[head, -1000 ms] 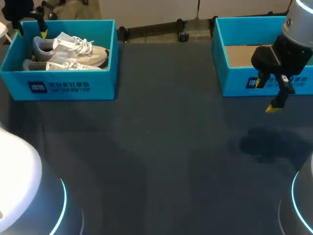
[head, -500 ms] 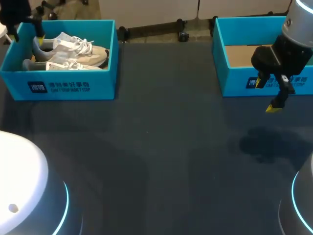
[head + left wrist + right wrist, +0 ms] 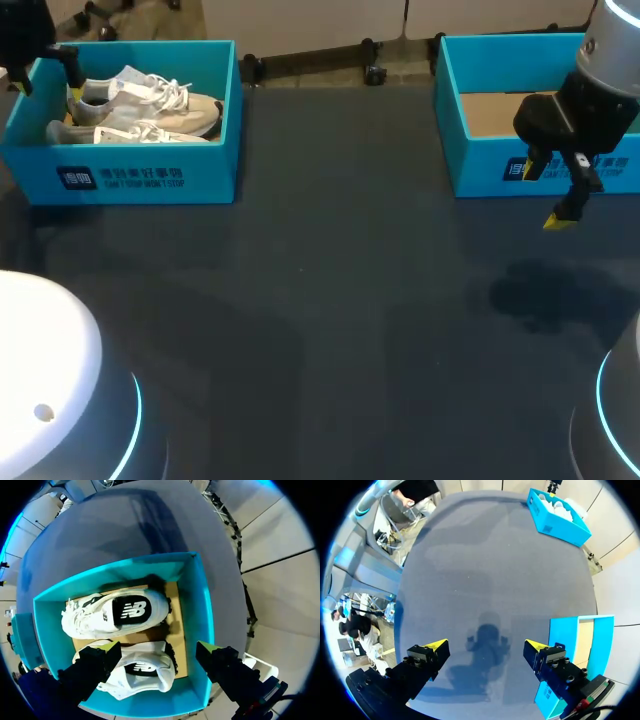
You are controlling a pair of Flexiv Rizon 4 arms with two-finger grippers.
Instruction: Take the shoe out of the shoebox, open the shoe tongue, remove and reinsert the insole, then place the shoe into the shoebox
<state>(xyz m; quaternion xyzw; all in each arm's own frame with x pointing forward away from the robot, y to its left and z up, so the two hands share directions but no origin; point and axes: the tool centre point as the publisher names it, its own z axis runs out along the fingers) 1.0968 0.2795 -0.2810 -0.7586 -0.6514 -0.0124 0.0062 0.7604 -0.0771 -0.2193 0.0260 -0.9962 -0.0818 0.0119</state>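
Head view: shoebox (image 3: pixel 150 175) at far left of worktop (image 3: pixel 330 330), two shoes (image 3: pixel 150 100) inside; right hand (image 3: pixel 545 195) hovers before second box (image 3: pixel 480 160).
Left wrist view: left hand (image 3: pixel 157 647) spread wide above shoes.
Right wrist view: right hand spread wide over worktop.

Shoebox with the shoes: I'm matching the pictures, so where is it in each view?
Head view: shoebox at the table's far left.
Left wrist view: shoebox under the open left gripper.
Right wrist view: shoebox far across the table, ahead of the right gripper.
Shared landmark: white shoes inside.
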